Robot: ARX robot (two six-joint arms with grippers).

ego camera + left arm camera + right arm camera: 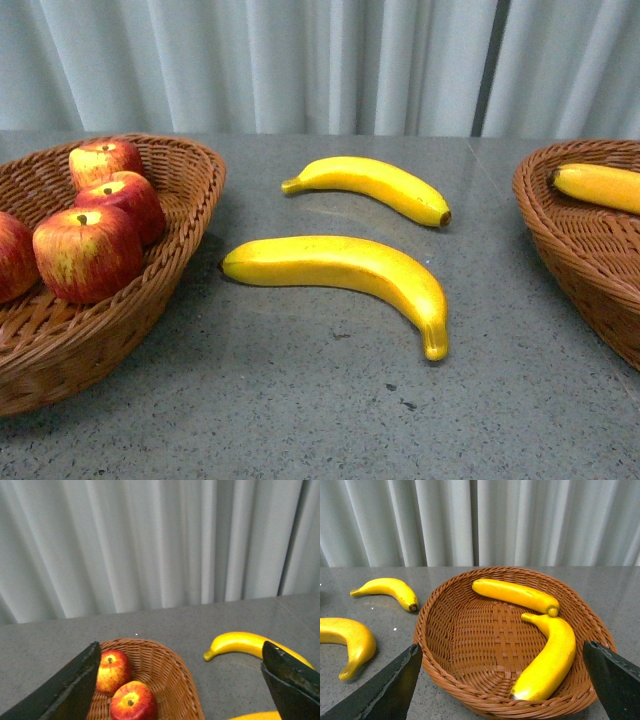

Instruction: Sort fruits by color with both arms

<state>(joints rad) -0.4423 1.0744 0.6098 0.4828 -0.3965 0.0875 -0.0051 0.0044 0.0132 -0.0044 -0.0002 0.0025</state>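
4 apples (88,253), 4 bananas (340,270), 2 baskets (190,190); left hand (180,650) and right hand (501,649) gape wide, empty.

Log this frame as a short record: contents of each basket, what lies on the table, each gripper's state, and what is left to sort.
left basket: four apples visible, one cut off by the frame edge
right basket: two bananas
table: far banana and near banana, lying apart between the baskets
left gripper: open, holding nothing
right gripper: open, holding nothing
left to sort: the far banana and near banana
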